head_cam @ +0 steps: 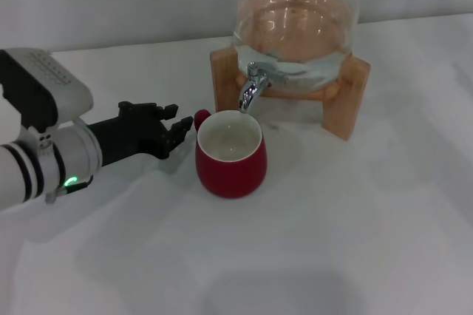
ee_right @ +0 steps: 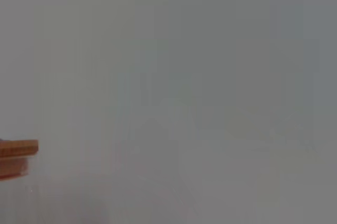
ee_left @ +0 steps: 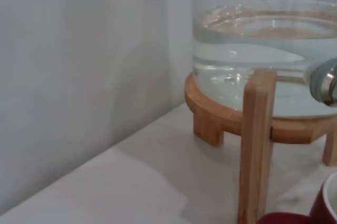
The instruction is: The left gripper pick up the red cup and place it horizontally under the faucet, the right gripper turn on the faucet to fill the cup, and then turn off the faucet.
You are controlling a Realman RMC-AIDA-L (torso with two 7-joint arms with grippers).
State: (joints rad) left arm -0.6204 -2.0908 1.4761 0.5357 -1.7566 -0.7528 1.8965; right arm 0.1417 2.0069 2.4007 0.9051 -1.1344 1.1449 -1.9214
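You had set the red cup (head_cam: pixel 230 154) upright on the surface, the faucet (head_cam: pixel 250 86) at its 12 o'clock to catch water, left pincer (head_cam: pixel 176 127) (fingers apparently parted) at its 9 o'clock handle.

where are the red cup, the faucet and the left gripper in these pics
red cup (head_cam: pixel 230 173): head view, on its red outer wall.
faucet (head_cam: pixel 251 87): head view, on the chrome spout body above the cup.
left gripper (head_cam: pixel 179 130): head view, at the fingertips beside the cup's handle.
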